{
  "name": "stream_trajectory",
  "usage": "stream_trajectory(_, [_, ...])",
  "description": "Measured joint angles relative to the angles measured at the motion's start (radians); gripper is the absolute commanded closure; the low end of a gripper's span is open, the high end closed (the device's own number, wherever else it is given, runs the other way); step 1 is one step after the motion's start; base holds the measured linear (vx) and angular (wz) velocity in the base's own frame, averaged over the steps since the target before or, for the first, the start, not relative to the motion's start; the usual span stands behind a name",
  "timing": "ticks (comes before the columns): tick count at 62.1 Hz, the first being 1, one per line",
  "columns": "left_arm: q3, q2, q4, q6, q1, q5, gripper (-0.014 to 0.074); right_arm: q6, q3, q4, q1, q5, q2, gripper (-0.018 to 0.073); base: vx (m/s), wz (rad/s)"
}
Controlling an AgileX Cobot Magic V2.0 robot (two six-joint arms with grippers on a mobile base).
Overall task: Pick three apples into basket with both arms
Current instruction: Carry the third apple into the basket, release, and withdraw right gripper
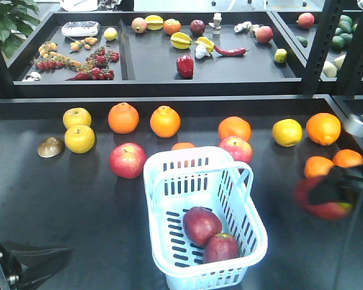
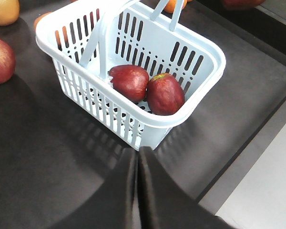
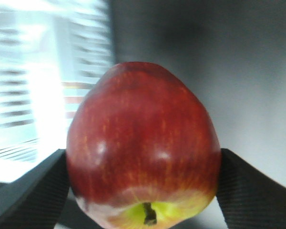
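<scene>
The pale blue-white basket [image 1: 159,188] stands at the front middle of the dark table, its handle swung toward the far right. Two dark maroon apples [image 1: 201,225] [image 1: 221,248] lie side by side in it, also seen in the left wrist view [image 2: 128,81] [image 2: 164,93]. A third apple [image 3: 143,143] is held in my right gripper [image 3: 143,193], stem end facing the camera. That apple [image 1: 317,204] appears blurred, to the right of the basket. My left gripper [image 2: 137,152] is shut and empty, well to the left of the basket.
Two pinkish-red apples [image 1: 127,160] [image 1: 236,148] lie behind the basket, with oranges [image 1: 123,117] [image 1: 323,128] and yellow fruit [image 1: 78,138] further back. Black trays of mixed produce [image 1: 185,65] fill the rear shelf. A black post [image 1: 317,48] rises at the right.
</scene>
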Motion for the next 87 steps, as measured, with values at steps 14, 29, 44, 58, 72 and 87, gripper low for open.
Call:
stream_trajectory(14, [0.000, 0.000, 0.000, 0.000, 0.000, 0.000, 0.0602, 0.004, 0.000, 0.066, 0.294, -0.038, -0.084, 0.0549, 0.00, 0.00])
stream_trajectory(29, [0.000, 0.000, 0.000, 0.000, 0.000, 0.000, 0.0602, 0.046, 0.002, 0.070, 0.498, -0.225, -0.026, 0.0407, 0.00, 0.00])
stream_trajectory(44, [0.000, 0.000, 0.000, 0.000, 0.000, 0.001, 0.0602, 0.027, 0.005, 0.085, 0.533, -0.310, 0.074, -0.0019, 0.00, 0.00])
stream_trajectory(58, [0.000, 0.000, 0.000, 0.000, 0.000, 0.002, 0.0602, 0.025, 0.005, 0.124, 0.533, -0.357, 0.082, -0.0167, 0.00, 0.00])
stream_trajectory(72, [0.000, 0.000, 0.000, 0.000, 0.000, 0.004, 0.0602, 0.025, 0.005, 0.133, 0.533, -0.357, 0.082, -0.0018, 0.00, 0.00])
stream_trajectory(87, [0.000, 0.000, 0.000, 0.000, 0.000, 0.008, 0.0602, 0.025, 0.005, 0.128, 0.536, -0.283, 0.002, 0.0544, 0.00, 0.00])
